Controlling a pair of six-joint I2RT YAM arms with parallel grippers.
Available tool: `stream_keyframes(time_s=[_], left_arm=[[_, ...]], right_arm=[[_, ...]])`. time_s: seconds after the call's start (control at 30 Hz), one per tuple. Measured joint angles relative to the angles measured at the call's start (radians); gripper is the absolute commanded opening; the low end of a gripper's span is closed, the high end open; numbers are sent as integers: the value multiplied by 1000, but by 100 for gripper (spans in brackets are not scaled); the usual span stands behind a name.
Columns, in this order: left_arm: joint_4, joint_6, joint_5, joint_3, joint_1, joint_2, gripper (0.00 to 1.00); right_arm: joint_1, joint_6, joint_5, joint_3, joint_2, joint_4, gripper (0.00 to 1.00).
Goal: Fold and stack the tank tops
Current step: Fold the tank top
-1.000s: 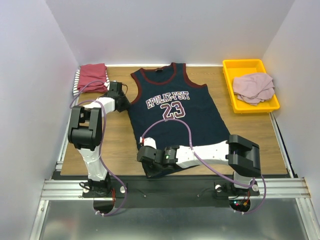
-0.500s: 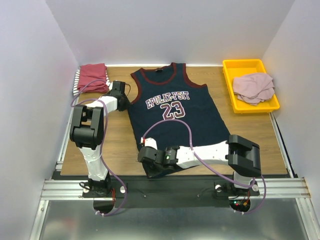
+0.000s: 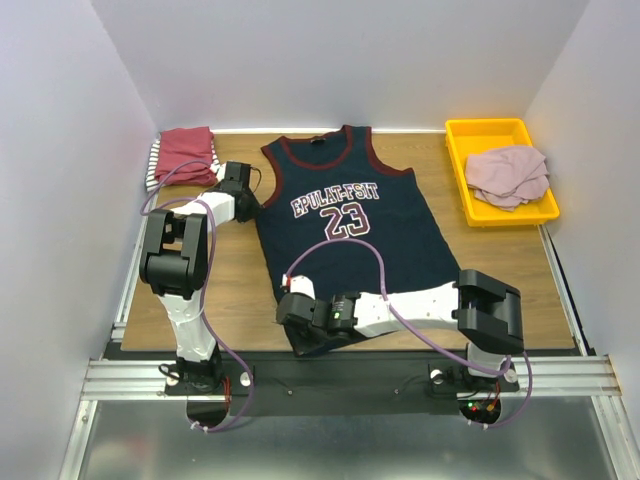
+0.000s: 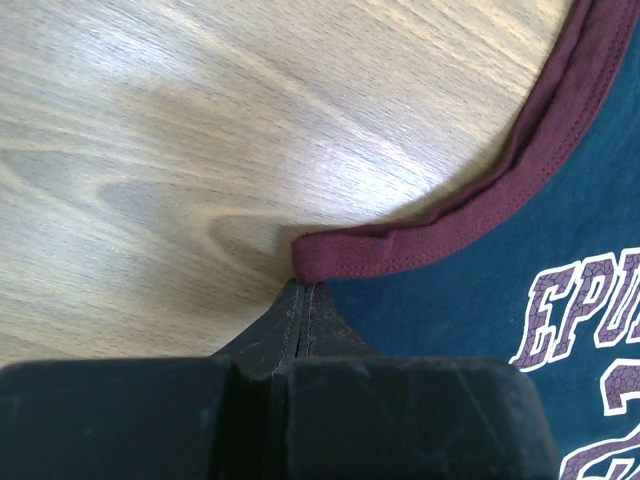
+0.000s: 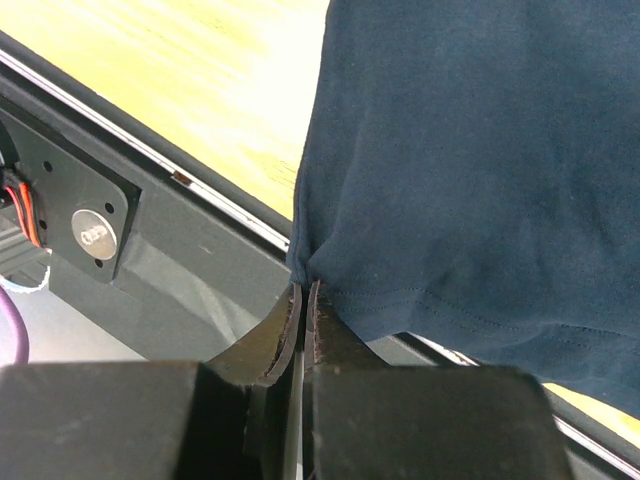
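A navy tank top (image 3: pixel 345 215) with maroon trim and the number 23 lies flat, face up, mid-table. My left gripper (image 3: pixel 255 204) is at its left armhole; in the left wrist view the gripper (image 4: pixel 304 287) is shut on a fold of the maroon trim (image 4: pixel 400 255). My right gripper (image 3: pixel 292 330) is at the lower left hem corner by the table's near edge. In the right wrist view that gripper (image 5: pixel 305 287) is pinched shut on the navy hem (image 5: pixel 400 300). A folded dark-red tank top (image 3: pixel 187 150) rests on a striped one (image 3: pixel 153 168) at the back left.
A yellow tray (image 3: pixel 487 127) at the back right holds a crumpled dusty-pink tank top (image 3: pixel 508 175). The black frame rail (image 5: pixel 170 270) runs just below the table's near edge, under the right gripper. White walls close in the left, right and back sides.
My left gripper has shut onto the jersey's maroon armhole trim and its arm has shifted slightly. The right gripper has kept its hold on the hem corner without moving.
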Motion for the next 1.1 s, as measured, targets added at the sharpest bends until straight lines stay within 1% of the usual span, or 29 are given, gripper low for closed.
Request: stream_keyframes(time_s=[0.27, 0.43, 0.6, 0.77, 0.97, 1.1], left_arm=[[-22, -19, -35, 0, 4, -16, 0], [-50, -31, -62, 0, 37, -42, 0], [-83, -42, -112, 0, 89, -78, 0], [-105, -42, -149, 0, 116, -105, 0], [-129, -49, -146, 32, 99, -108, 0], [-145, -62, -145, 100, 56, -105, 0]], right_arm=[[0, 0, -5, -1, 0, 3, 0], [0, -2, -23, 7, 3, 13, 0], [0, -11, -71, 89, 46, 34, 0], [0, -24, -128, 183, 116, 61, 0], [-3, -31, -153, 206, 125, 71, 0], [-27, -30, -146, 157, 69, 81, 0]])
